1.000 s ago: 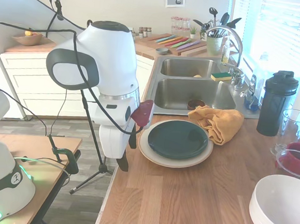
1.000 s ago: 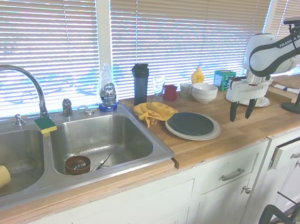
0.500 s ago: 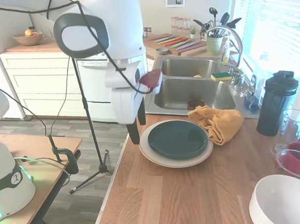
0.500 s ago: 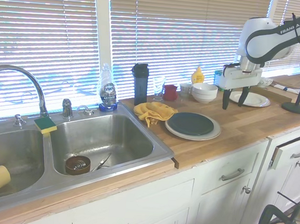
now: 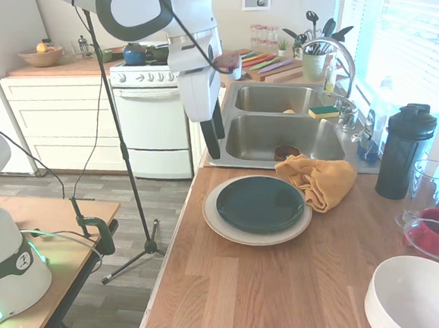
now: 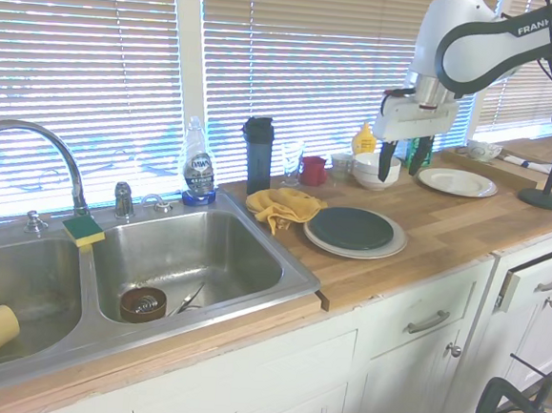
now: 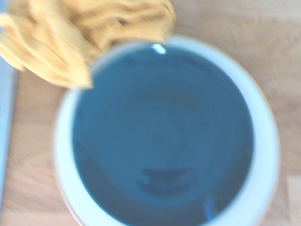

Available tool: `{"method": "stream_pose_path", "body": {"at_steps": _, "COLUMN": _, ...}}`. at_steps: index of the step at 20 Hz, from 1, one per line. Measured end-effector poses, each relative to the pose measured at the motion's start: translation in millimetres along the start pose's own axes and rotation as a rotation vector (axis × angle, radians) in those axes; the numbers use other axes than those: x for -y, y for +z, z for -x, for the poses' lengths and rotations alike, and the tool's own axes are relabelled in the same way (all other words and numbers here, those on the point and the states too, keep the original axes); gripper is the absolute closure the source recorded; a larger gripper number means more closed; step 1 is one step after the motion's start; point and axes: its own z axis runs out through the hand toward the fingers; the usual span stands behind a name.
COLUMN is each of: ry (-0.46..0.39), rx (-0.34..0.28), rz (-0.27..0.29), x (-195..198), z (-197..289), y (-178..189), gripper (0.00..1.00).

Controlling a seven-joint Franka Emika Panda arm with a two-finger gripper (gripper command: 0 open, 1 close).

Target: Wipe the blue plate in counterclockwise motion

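The blue plate (image 5: 260, 204) (image 6: 352, 228) lies stacked on a larger cream plate (image 5: 216, 223) (image 6: 389, 248) on the wooden counter. A crumpled yellow cloth (image 5: 321, 179) (image 6: 281, 205) rests against the stack's sink side, just touching the cream rim. My gripper (image 5: 214, 137) (image 6: 399, 161) hangs open and empty, high above the counter and clear of the plates. The wrist view looks straight down on the blue plate (image 7: 160, 136), with the yellow cloth (image 7: 70, 33) at its rim.
A double sink (image 5: 282, 135) (image 6: 176, 256) adjoins the cloth. Near the window stand a black bottle (image 5: 404, 152) (image 6: 258, 154), a glass (image 5: 431, 181) and a red cup (image 5: 435, 230). White bowls (image 5: 413, 308) (image 6: 376, 169) and a white plate (image 6: 457, 182) sit further along the counter.
The arm has risen and swung from further along the counter toward the plates. The gripper now hangs higher and nearer the blue plate. Plates and cloth have not moved.
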Motion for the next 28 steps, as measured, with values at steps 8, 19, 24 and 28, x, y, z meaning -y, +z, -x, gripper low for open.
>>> {"method": "stream_pose_path", "body": {"at_steps": 8, "ry": -0.028, "rx": -0.042, "rz": 0.006, "x": 79.2, "z": 1.4, "y": -9.0, "gripper": 0.0}}
{"method": "stream_pose_path", "body": {"at_steps": 19, "ry": -0.058, "rx": -0.011, "rz": 0.067, "x": 181.9, "z": -2.5, "y": 49.7, "gripper": 0.0}}
{"method": "stream_pose_path", "body": {"at_steps": 24, "ry": 0.0, "rx": 0.005, "rz": 0.127, "x": 213.9, "z": -24.0, "y": 105.4, "gripper": 0.0}}
{"method": "stream_pose_path", "body": {"at_steps": 28, "ry": 0.049, "rx": -0.004, "rz": 0.154, "x": 231.1, "z": -43.4, "y": 142.7, "gripper": 0.0}}
